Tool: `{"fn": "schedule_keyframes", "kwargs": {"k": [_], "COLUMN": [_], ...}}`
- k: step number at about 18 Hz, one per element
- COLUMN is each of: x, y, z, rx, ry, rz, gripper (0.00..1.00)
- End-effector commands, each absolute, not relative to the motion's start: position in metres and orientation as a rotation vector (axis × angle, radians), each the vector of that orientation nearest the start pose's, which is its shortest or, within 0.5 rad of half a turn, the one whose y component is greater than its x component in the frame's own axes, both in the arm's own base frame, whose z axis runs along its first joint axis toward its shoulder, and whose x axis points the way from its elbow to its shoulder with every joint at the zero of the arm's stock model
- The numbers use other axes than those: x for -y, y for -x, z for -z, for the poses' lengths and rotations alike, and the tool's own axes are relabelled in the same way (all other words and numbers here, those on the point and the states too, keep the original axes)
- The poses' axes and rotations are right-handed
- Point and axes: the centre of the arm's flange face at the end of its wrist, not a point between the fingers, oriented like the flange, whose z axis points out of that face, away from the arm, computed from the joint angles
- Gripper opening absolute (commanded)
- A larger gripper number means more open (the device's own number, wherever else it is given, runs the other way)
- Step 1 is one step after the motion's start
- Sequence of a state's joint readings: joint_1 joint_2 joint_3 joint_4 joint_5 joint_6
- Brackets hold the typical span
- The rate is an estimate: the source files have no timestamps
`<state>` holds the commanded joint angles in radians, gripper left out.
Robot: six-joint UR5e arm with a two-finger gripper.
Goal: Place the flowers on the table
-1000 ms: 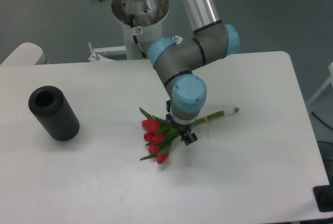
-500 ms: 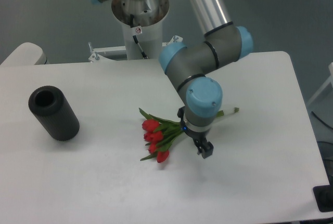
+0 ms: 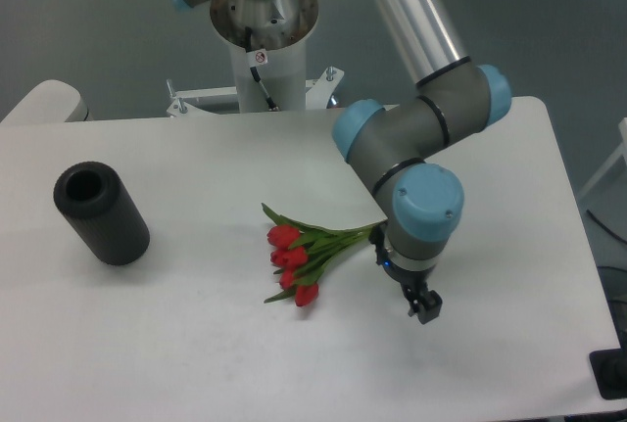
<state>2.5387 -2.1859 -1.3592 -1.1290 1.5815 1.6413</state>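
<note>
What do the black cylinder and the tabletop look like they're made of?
Cylinder: probably foam or soft rubber; matte black, slightly grainy, thick-walled and hollow, no shine. Table: likely laminate or painted board; smooth, plain matte white, rounded corners, only faint reflections.

My pincer has drifted away from the flowers. A second ago its tips sat right at the stems, just behind the red heads; half a second ago they were already past the bunch. Now the flowers lie off to one side of the pincer, apart from it, flat on the table. The arm's blue-capped wrist has swung along with it and now covers the far end of the stems, which I could see before.
</note>
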Motion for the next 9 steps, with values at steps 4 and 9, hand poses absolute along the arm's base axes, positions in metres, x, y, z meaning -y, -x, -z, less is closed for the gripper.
{"fn": "schedule_keyframes", "kwargs": {"k": [4,9], "x": [-0.514,-0.512], "y": [0.521,0.528], "z": [-0.258,-0.256], "rx": [-1.028,-1.017], "ry": [2.967,2.971], "rz": [-0.077,-0.067], "gripper": [1.0,1.0]}}
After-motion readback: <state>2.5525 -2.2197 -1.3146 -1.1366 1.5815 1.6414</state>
